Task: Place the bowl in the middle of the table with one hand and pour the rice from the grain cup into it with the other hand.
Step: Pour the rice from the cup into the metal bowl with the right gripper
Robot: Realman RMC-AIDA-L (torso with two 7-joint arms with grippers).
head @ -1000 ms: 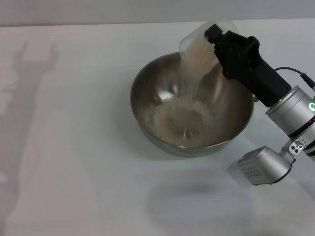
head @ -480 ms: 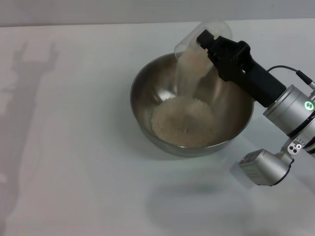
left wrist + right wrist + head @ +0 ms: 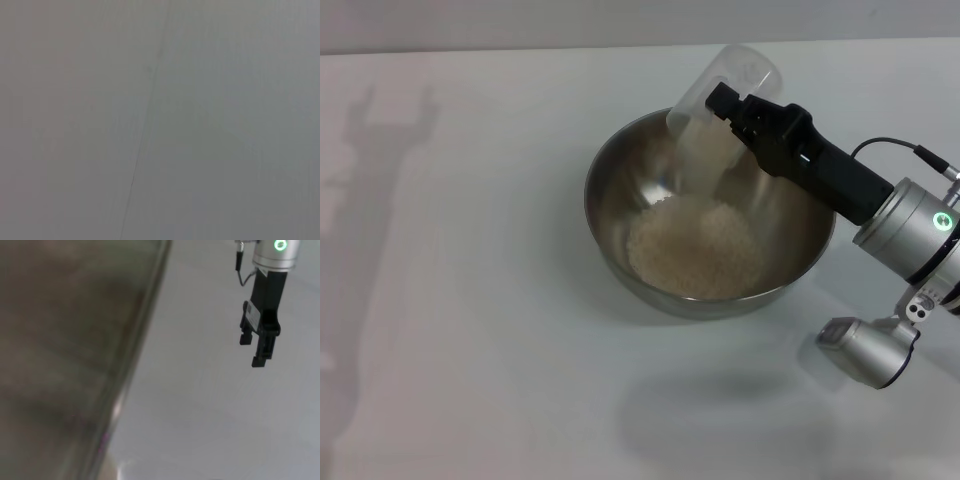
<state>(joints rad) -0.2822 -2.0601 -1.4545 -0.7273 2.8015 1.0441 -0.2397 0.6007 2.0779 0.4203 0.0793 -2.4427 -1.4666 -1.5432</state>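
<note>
The steel bowl (image 3: 603, 235) stands on the white table (image 3: 470, 320) a little right of centre, with a pale mound of rice (image 3: 695, 248) inside it. My right gripper (image 3: 725, 108) is shut on the clear grain cup (image 3: 725, 82), which it holds tipped steeply, mouth down, over the bowl's far side. Rice is still pouring out through the cup's mouth. The right wrist view shows the bowl's wall (image 3: 75, 350) up close. Farther off in that view hangs my left gripper (image 3: 257, 351), open and holding nothing above the table; it is outside the head view.
Bare white tabletop (image 3: 200, 420) surrounds the bowl on all sides. An arm's shadow (image 3: 370, 200) lies on the table's left part. The left wrist view shows only a plain grey surface (image 3: 160, 120).
The right gripper has tipped the grain cup further and shifted it slightly left. The falling stream of rice has thinned, and the mound in the bowl has grown and settled.
</note>
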